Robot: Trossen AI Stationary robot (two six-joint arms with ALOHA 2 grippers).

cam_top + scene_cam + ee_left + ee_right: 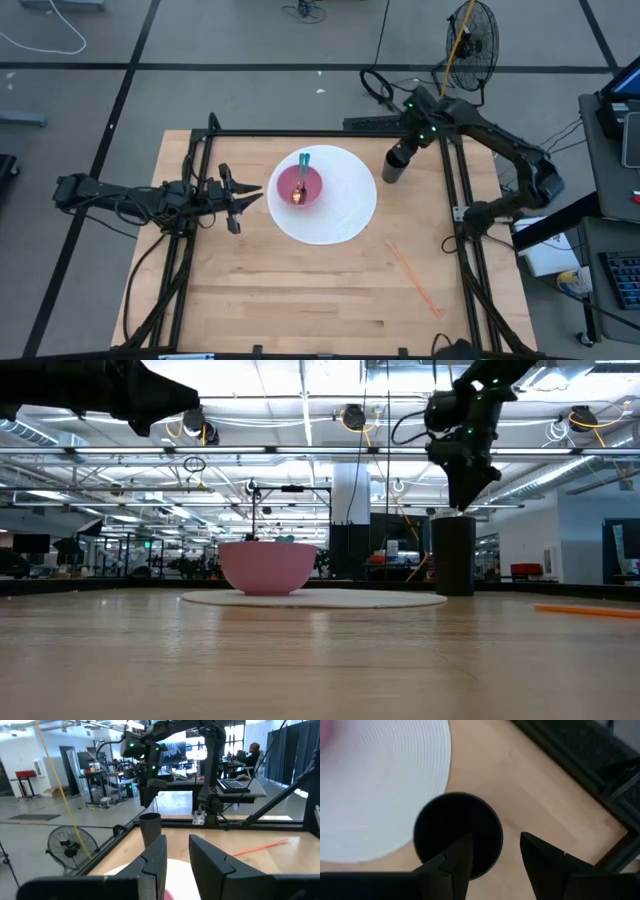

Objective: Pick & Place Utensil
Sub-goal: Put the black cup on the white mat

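Observation:
A pink bowl [298,185] stands on a round white plate [345,215] at the table's middle. Two teal-handled utensils lie in the bowl, their handles leaning on the far rim. A black cup [392,171] stands upright on the table by the plate's right edge. My right gripper [401,154] hangs open right over that cup [457,836]. In the right wrist view one finger shows over the cup's mouth and one outside its rim. The low view shows its tips [462,500] just above the rim. My left gripper [245,200] waits open, left of the bowl.
A thin orange stick [415,280] lies on the bare wood toward the near right. A black frame [300,133] borders the table's far, left and right sides. The left wrist view shows the cup [150,827], the stick [260,847] and a person [252,750] far behind the table.

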